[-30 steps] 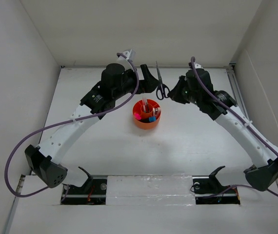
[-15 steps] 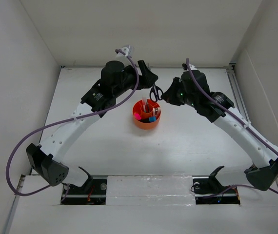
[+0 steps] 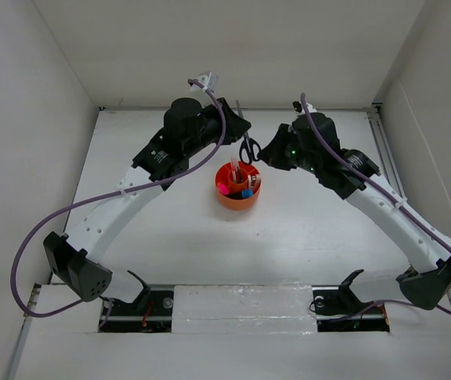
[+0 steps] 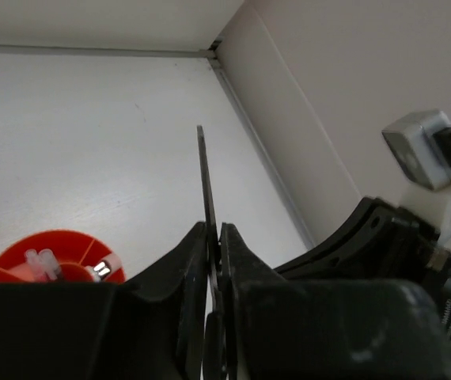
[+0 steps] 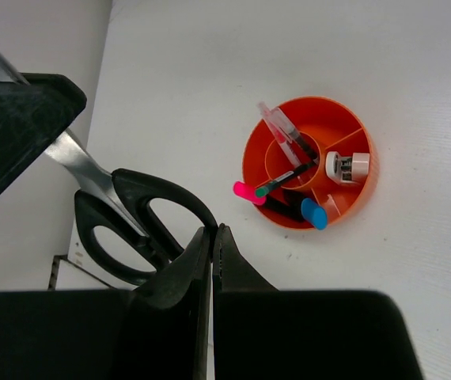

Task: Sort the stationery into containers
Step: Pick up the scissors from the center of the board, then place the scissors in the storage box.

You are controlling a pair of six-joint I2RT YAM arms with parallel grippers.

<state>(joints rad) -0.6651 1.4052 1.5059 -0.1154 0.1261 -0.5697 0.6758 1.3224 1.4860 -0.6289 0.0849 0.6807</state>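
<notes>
Black-handled scissors (image 3: 248,147) hang in the air behind the round orange organiser (image 3: 238,199), held from both ends. My left gripper (image 3: 240,123) is shut on the blades; in the left wrist view the thin blade (image 4: 204,176) sticks up from between the fingers (image 4: 214,237). My right gripper (image 5: 213,231) is shut on the rim of one handle loop (image 5: 134,226). The organiser (image 5: 344,119) holds a pink-capped marker (image 5: 249,192), a blue-capped marker (image 5: 314,214), a pink-white clip-like piece (image 5: 346,166) and pens in the central cup (image 5: 285,138).
White side walls and a back wall enclose the white table (image 3: 305,229). A rail runs along the table's right edge (image 4: 261,150). Both arms reach inward over the far half of the table, meeting above the organiser.
My left gripper has gone from open beside the blades to shut on them. The right gripper and the scissors shifted slightly left toward it.
</notes>
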